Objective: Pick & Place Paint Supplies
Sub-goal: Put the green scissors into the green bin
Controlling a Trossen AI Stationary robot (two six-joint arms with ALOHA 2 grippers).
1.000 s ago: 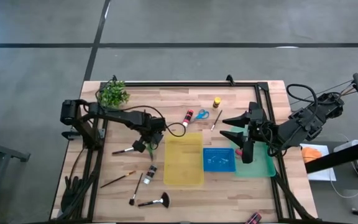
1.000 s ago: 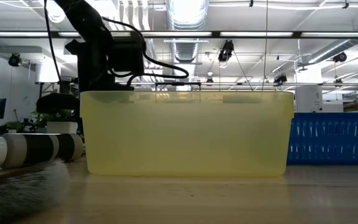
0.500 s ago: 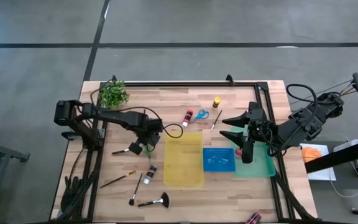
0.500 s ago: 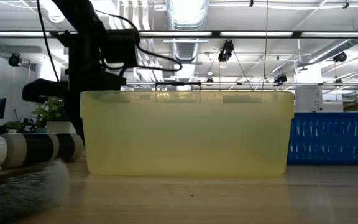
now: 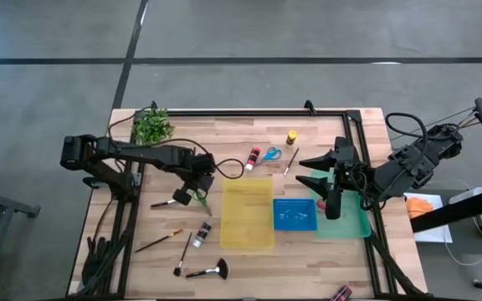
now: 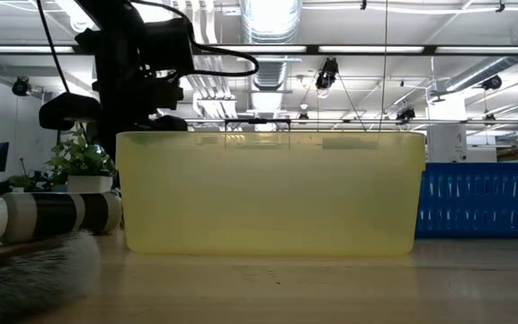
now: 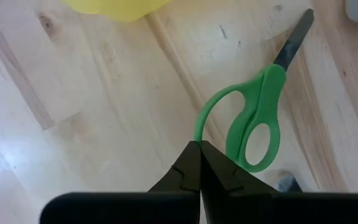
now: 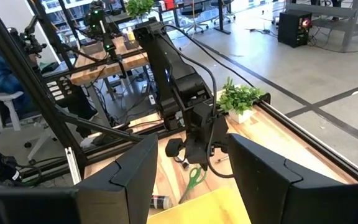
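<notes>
My left gripper [image 5: 197, 194] is shut on green-handled scissors [image 7: 253, 118], just left of the yellow tray [image 5: 248, 213]. The right wrist view shows the scissors [image 8: 195, 177] hanging under that gripper. My right gripper [image 5: 315, 170] waits open and raised over the green tray [image 5: 351, 216], holding nothing. On the table lie thin brushes [image 5: 167, 201] [image 5: 159, 242] [image 5: 182, 253], a black fan brush [image 5: 210, 270] and a black bottle [image 5: 203, 232]. Farther back are a red bottle [image 5: 253, 158], blue scissors [image 5: 273, 154] and a yellow bottle [image 5: 291, 137]. My left gripper pinches the rim of the scissors' larger green handle loop [image 7: 199, 138] between its two fingertips. The fingers come from above, pointing steeply down. The scissors hang below them, with the blades [image 7: 296, 36] slanting away and down.
A potted plant [image 5: 152, 125] stands at the far left corner. The blue tray [image 5: 294, 215] sits between the yellow and green ones. A black frame rail [image 5: 249, 112] runs along the far edge. Bare wood lies near the front edge, right of the fan brush.
My left gripper has risen, staying shut. The green scissors have come up with it, hanging under the fingers. The right arm has kept still.
</notes>
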